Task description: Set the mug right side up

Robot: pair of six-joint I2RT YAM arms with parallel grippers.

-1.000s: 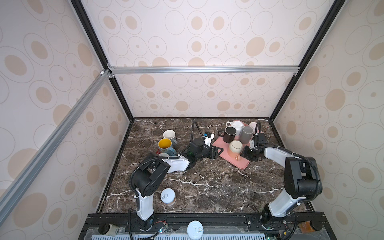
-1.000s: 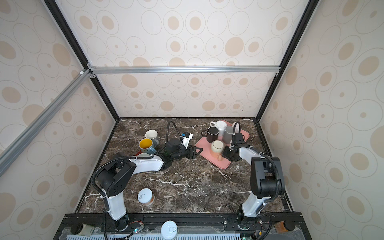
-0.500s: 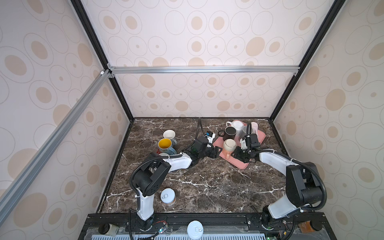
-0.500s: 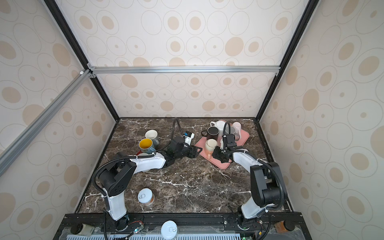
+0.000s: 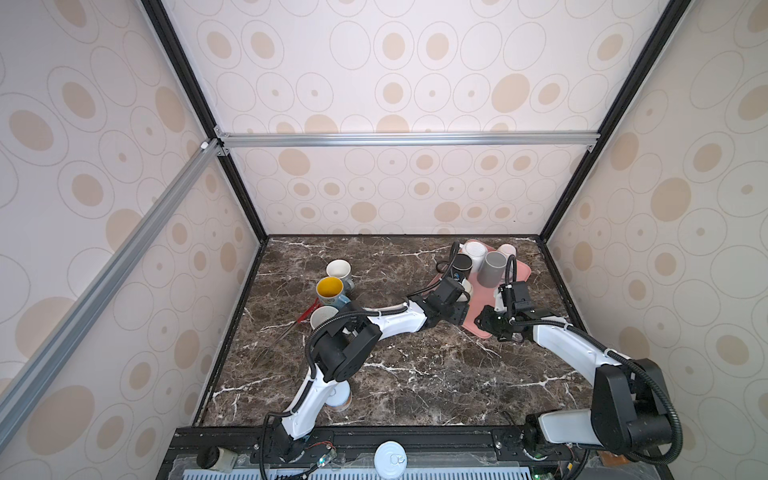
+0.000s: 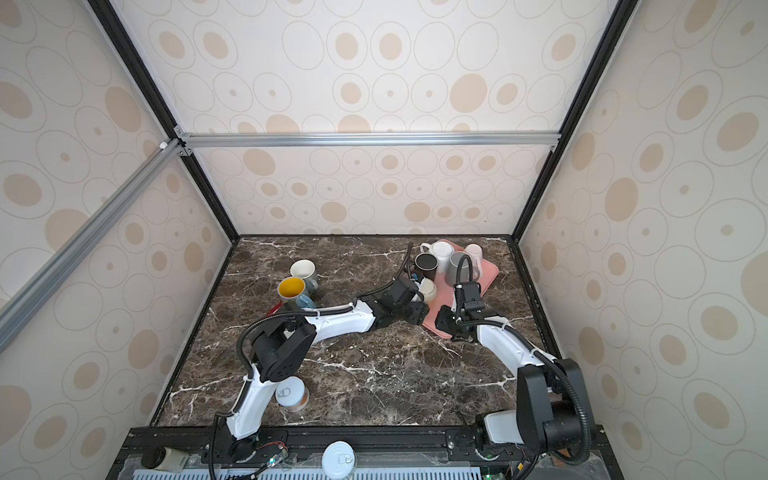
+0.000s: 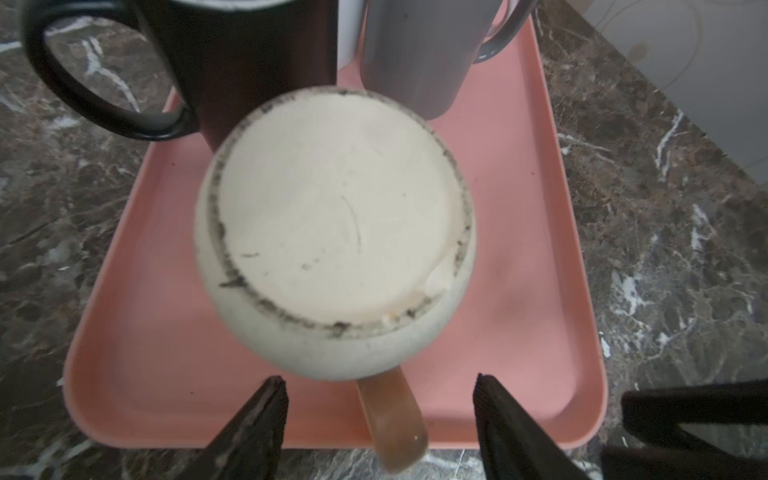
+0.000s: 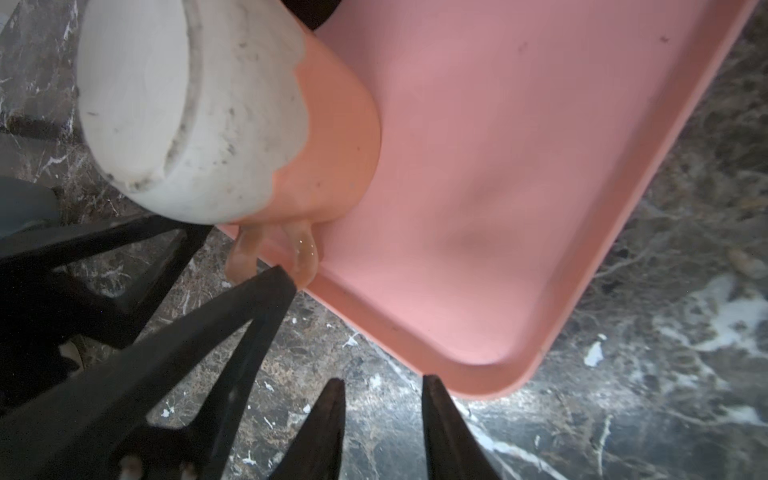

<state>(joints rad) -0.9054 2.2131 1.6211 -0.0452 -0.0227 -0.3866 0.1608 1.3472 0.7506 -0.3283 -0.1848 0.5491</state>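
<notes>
Two released jaws of my left claw straddle the mug's handle, likely the surest hold on slick, brittle ceramic.

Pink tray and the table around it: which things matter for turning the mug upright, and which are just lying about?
In the job: upside-down cream mug; pink tray under it; left gripper, jaws open either side of its handle.
Lying about: black mug; grey mug; yellow-lined mug; tin can.
</notes>
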